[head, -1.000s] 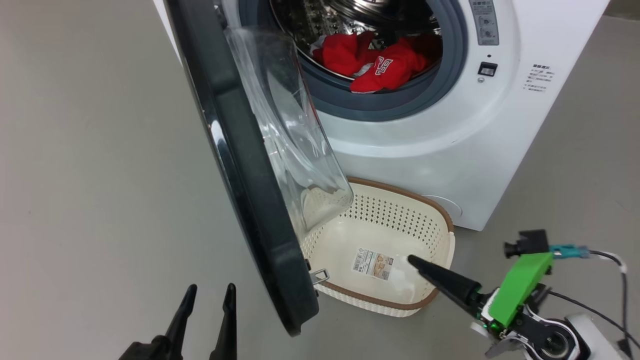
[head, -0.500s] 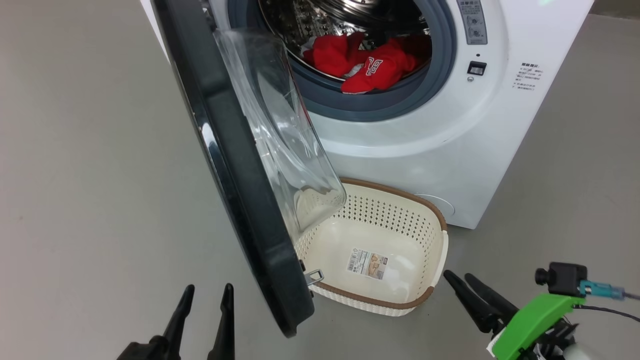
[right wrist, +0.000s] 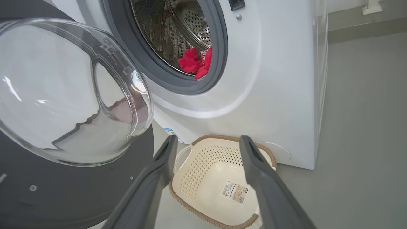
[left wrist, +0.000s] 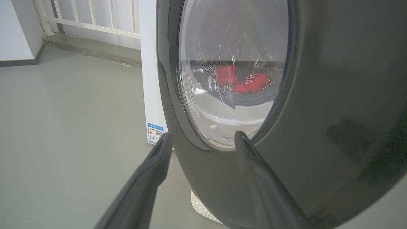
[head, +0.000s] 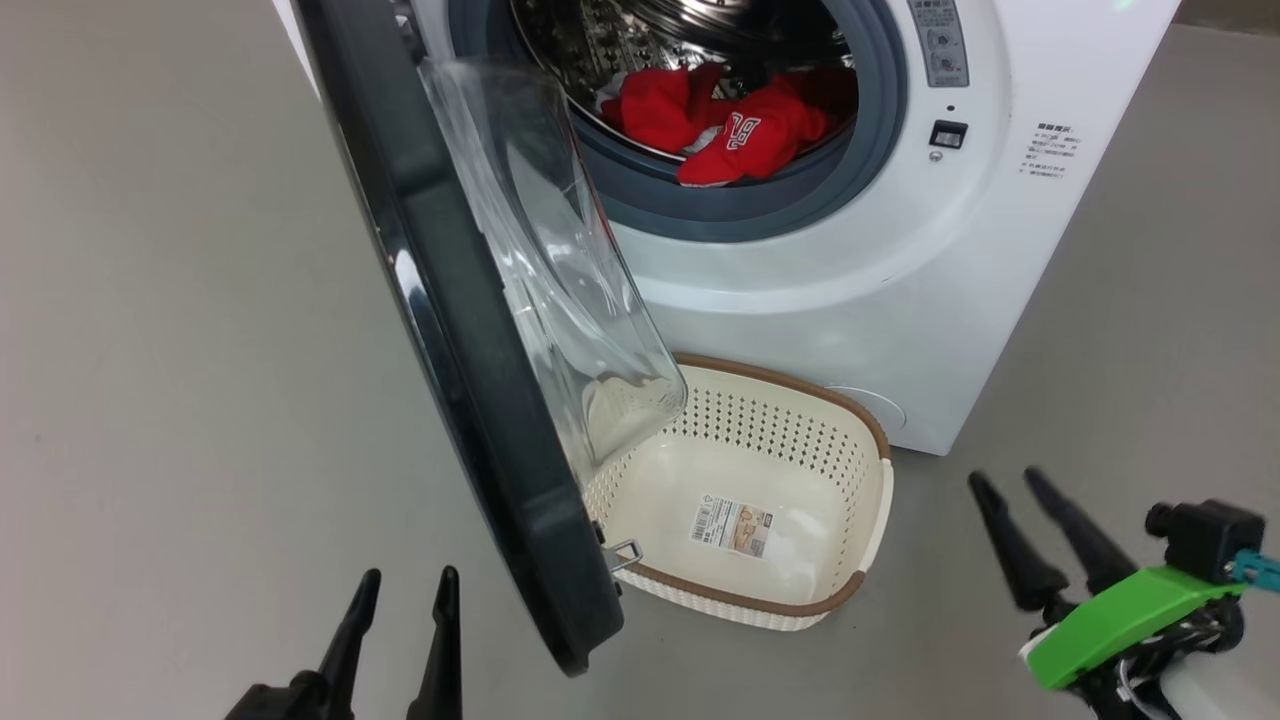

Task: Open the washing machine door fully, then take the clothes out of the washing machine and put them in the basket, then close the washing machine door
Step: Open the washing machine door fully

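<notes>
Washing machine (head: pixel 900 300), white and front-loading, stands on a grey floor (head: pixel 150 300), and I place everything else against it. The washing machine door (head: pixel 470 400) is swung out from the machine's left side, standing out from the front and nearly edge-on to my head camera. Its black rim faces away from the machine and its clear glass bowl (head: pixel 560 280) bulges back towards the opening.

The clothes (head: pixel 730 125), bright red with white lettering, lie bunched in the machine at the bottom front of the steel drum (head: pixel 640 30). One fold rests on the grey-blue gasket (head: pixel 700 215).

The basket (head: pixel 870 440), cream with a brown rim, sits on the floor just before the machine's front, below the opening. A sticker (head: pixel 733 527) shows on its bottom. In the head view the glass bowl overlaps the basket's left end.

My left gripper (head: pixel 411 572) is out in front of the machine, on the outer side of the door near its lower edge. Its fingers are spread wide and hold nothing. I cannot tell whether a fingertip touches the rim.

My right gripper (head: pixel 1003 476) hangs off the machine's front right corner, beside the basket. Its fingers point towards the machine, spread wide, with nothing between them.
</notes>
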You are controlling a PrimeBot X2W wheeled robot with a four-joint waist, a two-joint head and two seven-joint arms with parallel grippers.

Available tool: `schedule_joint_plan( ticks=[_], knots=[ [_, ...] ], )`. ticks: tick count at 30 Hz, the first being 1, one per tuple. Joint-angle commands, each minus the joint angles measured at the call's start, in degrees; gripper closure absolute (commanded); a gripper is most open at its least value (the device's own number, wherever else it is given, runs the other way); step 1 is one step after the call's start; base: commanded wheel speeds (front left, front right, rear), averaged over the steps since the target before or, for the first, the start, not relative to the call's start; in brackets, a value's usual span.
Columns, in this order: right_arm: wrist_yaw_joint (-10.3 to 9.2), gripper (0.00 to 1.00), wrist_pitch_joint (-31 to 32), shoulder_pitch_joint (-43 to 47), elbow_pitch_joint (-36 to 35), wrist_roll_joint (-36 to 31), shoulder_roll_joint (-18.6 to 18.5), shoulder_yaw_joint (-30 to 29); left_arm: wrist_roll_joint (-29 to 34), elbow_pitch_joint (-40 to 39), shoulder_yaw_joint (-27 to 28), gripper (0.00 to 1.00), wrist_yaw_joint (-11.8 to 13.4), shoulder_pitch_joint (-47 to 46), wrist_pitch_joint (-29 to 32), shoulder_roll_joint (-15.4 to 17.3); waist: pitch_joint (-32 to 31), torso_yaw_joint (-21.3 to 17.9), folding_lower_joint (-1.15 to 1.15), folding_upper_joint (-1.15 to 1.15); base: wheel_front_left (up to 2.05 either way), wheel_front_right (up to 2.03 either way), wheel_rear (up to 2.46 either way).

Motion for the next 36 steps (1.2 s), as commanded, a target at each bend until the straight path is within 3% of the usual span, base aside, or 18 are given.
schedule_joint_plan(
  ticks=[1, 7, 14, 20, 32, 33, 34, 36],
  knots=[
    [0.29, 0.0, -0.76, 0.87, -1.99, -4.58, 0.88, -2.91, 0.18, -1.17, 1.95, 0.0, 0.03, -0.54, -0.45, 0.55, 0.19, 0.09, 0.0, 0.0, 0.0, 0.0, 0.0],
    [0.29, 0.0, -0.78, 5.14, -7.01, -22.02, 6.06, -14.78, -0.1, -1.13, 1.86, 0.0, 0.1, -0.86, -0.45, 0.55, 0.36, 0.43, 0.0, 0.0, 0.0, 0.0, 0.0],
    [0.29, 0.0, -0.78, 8.75, -12.17, -32.85, 9.64, -20.66, -0.14, -1.17, 1.76, 0.0, 0.17, -0.88, -0.45, 0.55, 0.03, 0.82, 0.0, 0.0, 0.0, 0.0, 0.0],
    [0.29, 0.0, -0.78, 12.22, -12.22, -37.14, 11.76, -22.99, -0.21, -1.27, 1.69, 0.0, 0.22, -0.64, -0.45, 0.55, -0.32, 1.12, 0.0, 0.0, 0.0, 0.0, 0.0],
    [0.29, 0.0, -0.78, 13.06, -11.66, -38.1, 12.86, -23.49, -0.13, -1.35, 1.79, 0.0, 0.12, -0.52, -0.45, 0.55, -0.86, 1.04, 0.0, 0.0, 0.0, 0.0, 0.0],
    [0.29, 0.0, -0.78, 13.11, -11.72, -38.16, 12.91, -23.48, -0.29, -1.33, 1.81, 0.23, 0.06, -0.53, -0.45, 0.55, -0.96, 1.04, 0.0, 0.0, 0.0, 0.0, 0.0],
    [0.29, 0.0, -0.78, 13.18, -11.79, -38.2, 12.97, -23.48, -0.27, -1.48, 2.0, 1.0, 0.18, -0.66, -0.45, 0.55, -1.05, 1.05, 0.0, 0.0, 0.0, 0.0, 0.0],
    [0.29, 0.0, -0.78, 13.35, -11.88, -38.19, 13.1, -23.45, -0.28, -2.21, 2.45, 1.0, 0.36, -0.94, -0.45, 0.55, -1.32, 1.05, 0.0, 0.0, 0.0, 0.0, 0.0]
  ],
)
